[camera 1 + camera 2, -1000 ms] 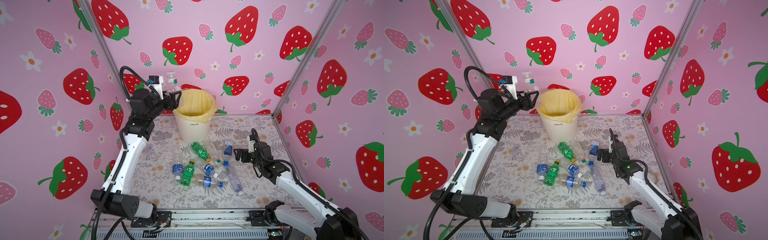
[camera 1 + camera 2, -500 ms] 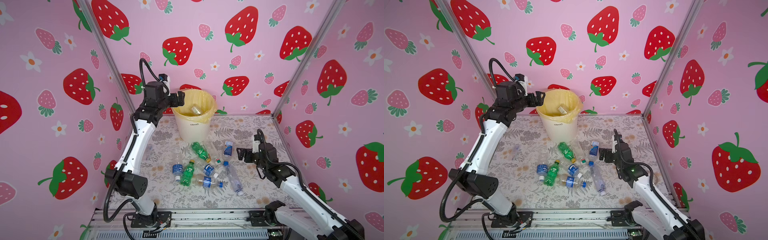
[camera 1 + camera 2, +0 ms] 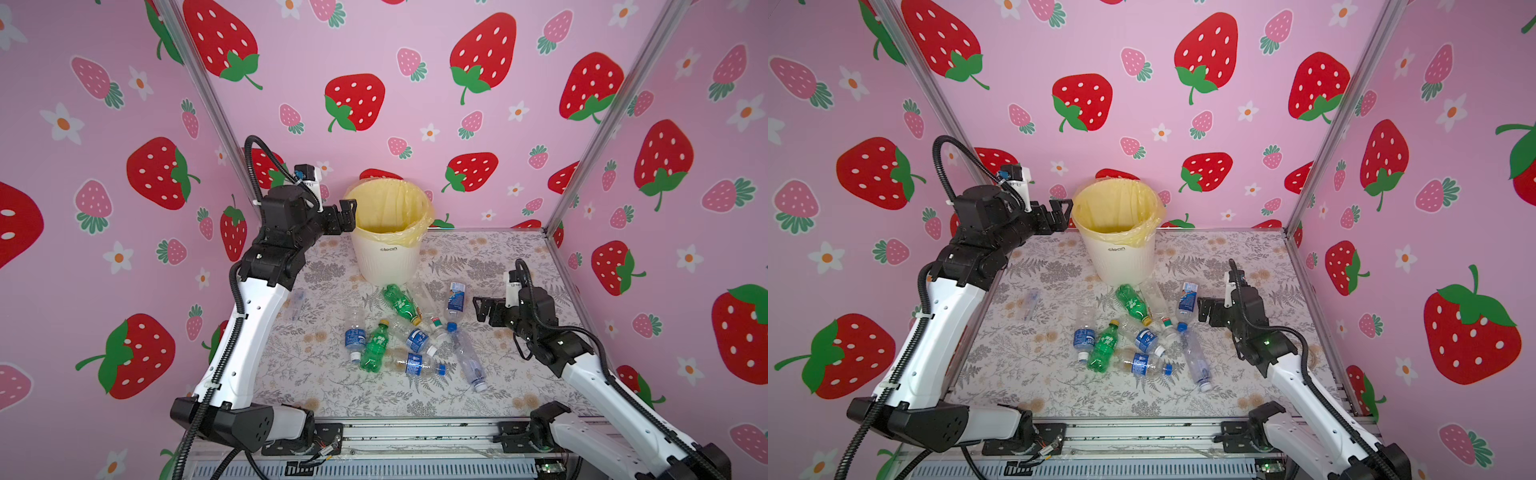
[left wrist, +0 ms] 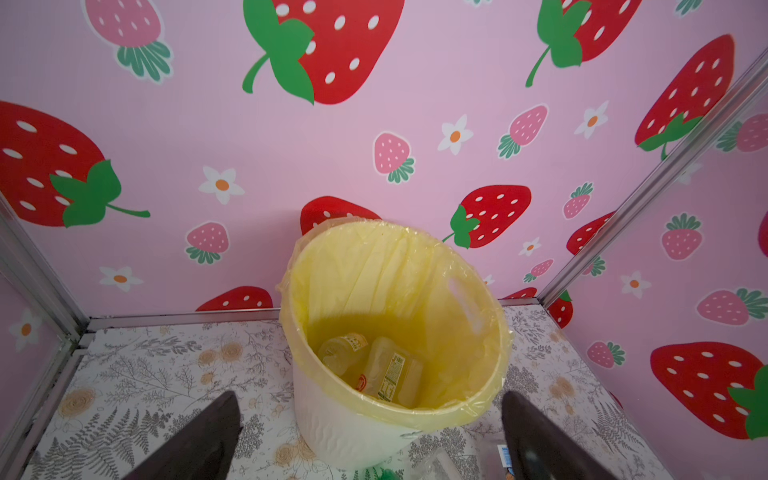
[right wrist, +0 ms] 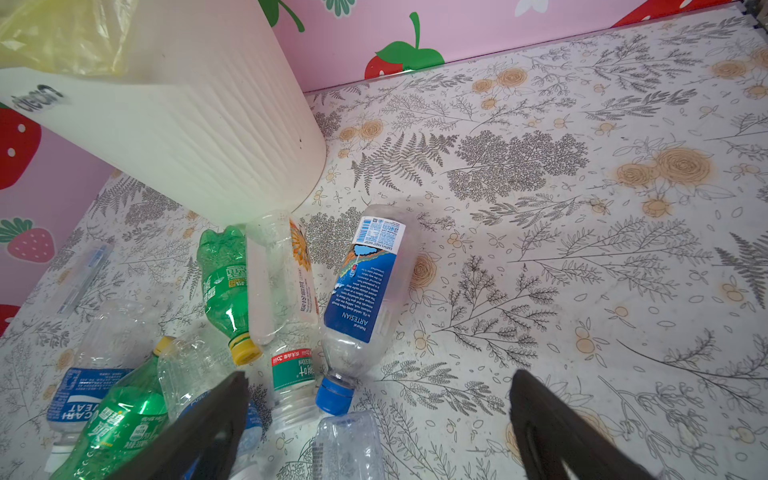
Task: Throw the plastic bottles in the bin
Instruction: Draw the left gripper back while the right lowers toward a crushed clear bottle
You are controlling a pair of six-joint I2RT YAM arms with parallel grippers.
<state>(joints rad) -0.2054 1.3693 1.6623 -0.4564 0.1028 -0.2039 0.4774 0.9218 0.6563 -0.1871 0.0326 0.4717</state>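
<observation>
**Top views.** The left pincer (image 3: 347, 215) hangs just left of the rim of the bin (image 3: 388, 266), jaws spread wide and holding nothing. The bin stands at back centre of the tabletop (image 3: 498, 257), with a yellow liner (image 3: 390, 208) folded over its rim. The plastic bottles (image 3: 409, 332) lie on their sides in a loose cluster in front of the bin, mid-frame. The right pincer (image 3: 478, 309) hovers just right of the cluster, jaws fully apart and empty.

**Left wrist view.** The dark fingers (image 4: 199, 440) sit wide apart at the lower edge, with the bin's mouth between them. Two discarded bottles (image 4: 374, 365) lie on the liner's floor.

**Right wrist view.** Fingers (image 5: 208, 428) are wide apart with nothing gripped. A blue-labelled bottle (image 5: 370, 286) lies at centre, and a green bottle (image 5: 222, 282) lies at the bin's foot.
</observation>
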